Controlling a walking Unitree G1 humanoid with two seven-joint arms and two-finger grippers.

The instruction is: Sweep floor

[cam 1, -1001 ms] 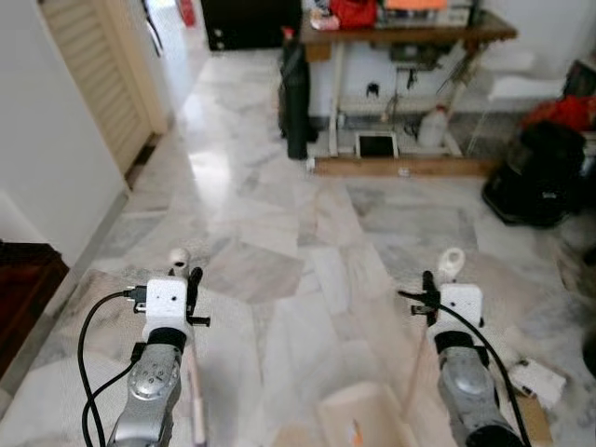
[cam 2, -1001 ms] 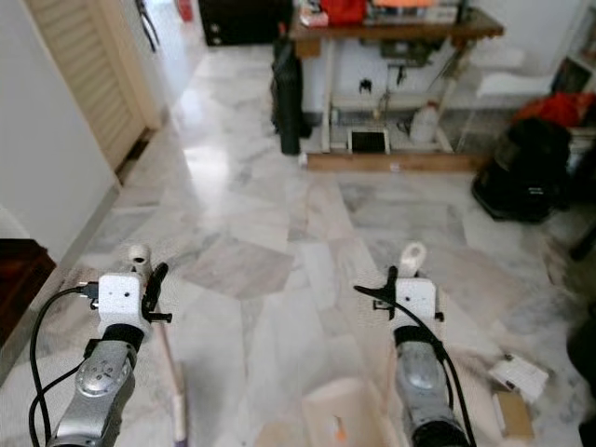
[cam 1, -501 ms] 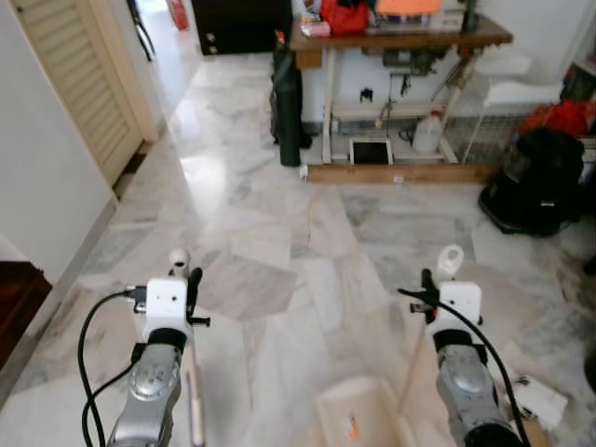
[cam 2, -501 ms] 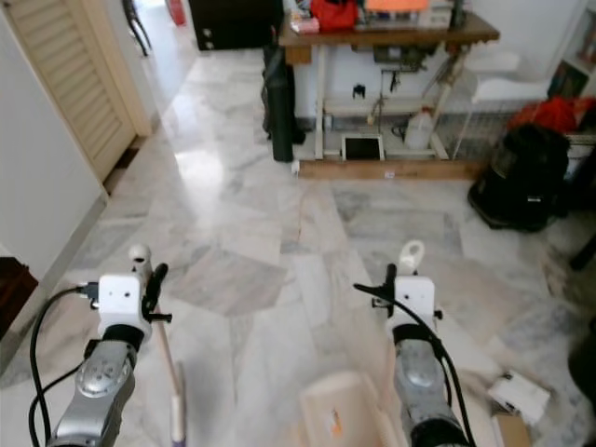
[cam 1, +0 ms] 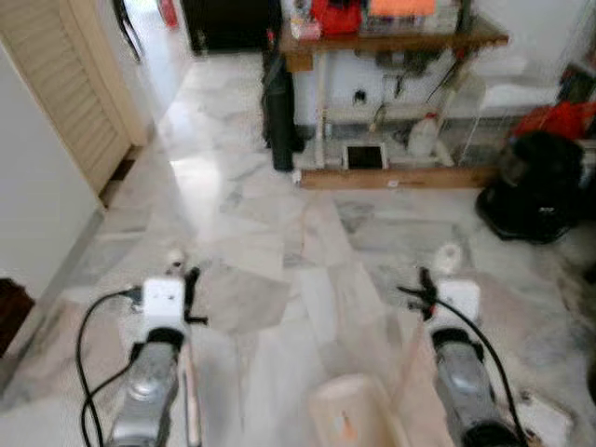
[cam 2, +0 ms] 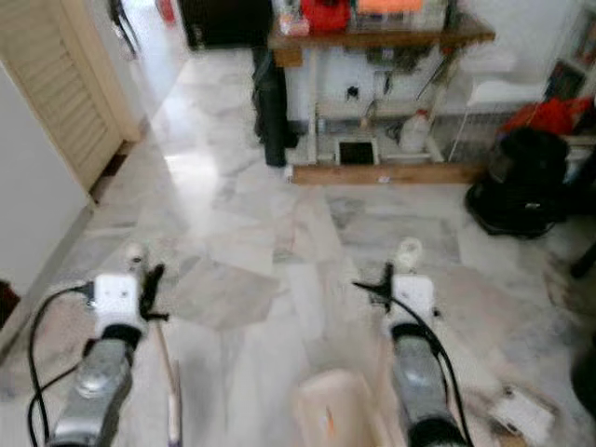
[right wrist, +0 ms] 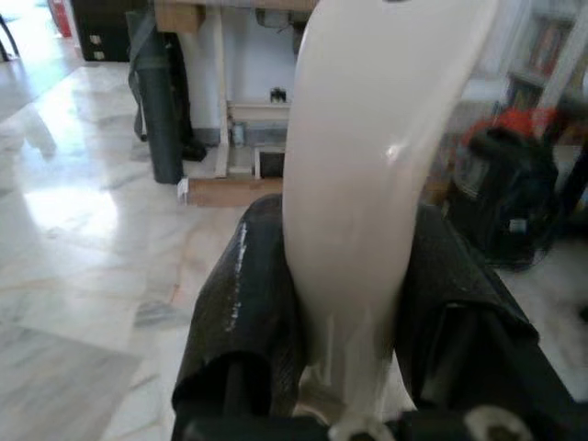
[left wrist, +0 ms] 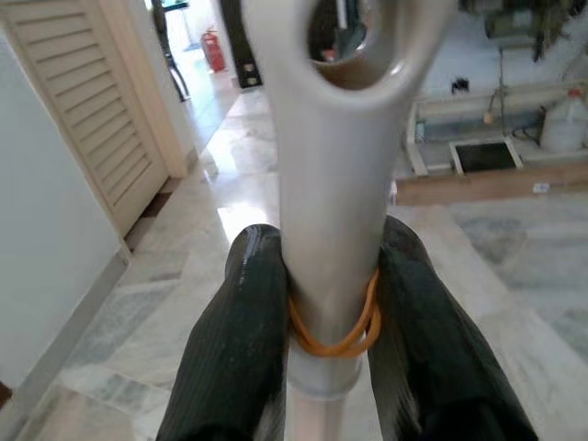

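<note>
I hold broom handle (left wrist: 333, 184) in left gripper (left wrist: 333, 303), dustpan handle (right wrist: 367, 184) in right gripper (right wrist: 354, 303); workbench (cam 1: 391, 42) now nearer, approach continuing

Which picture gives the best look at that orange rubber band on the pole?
The left wrist view: the orange rubber band wraps the broom handle between the left claw fingers. In the head views that handle is too small and blurred to show it.
</note>
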